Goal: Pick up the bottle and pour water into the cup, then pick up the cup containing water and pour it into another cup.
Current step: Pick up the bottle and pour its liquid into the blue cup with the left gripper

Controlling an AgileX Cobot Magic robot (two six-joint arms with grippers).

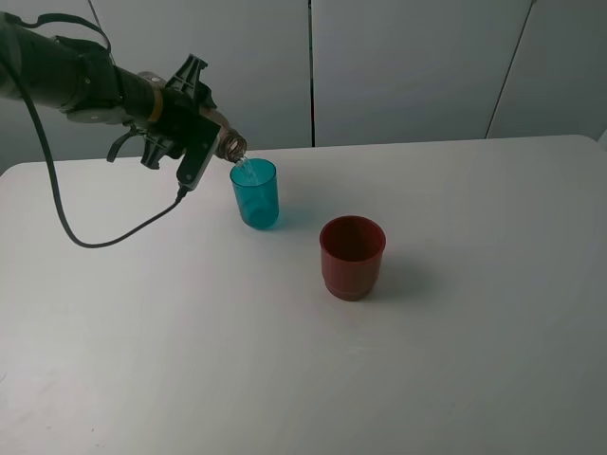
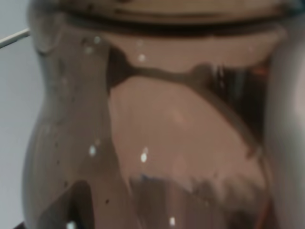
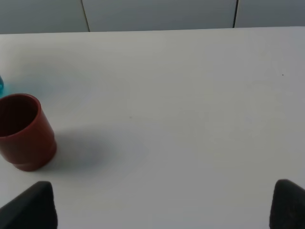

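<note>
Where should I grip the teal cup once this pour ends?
Probably around its mid-wall, coming level from its right. The teal cup stands upright, slim and smooth; the left hand tips the bottle over its left rim, and the red cup sits front-right, so pass behind that.

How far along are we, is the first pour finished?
Done: bottle lifted in the left gripper. In hand: it tilts over the teal cup, water running in. Left: pour the teal cup into the red cup, which looks empty; right gripper open.
</note>
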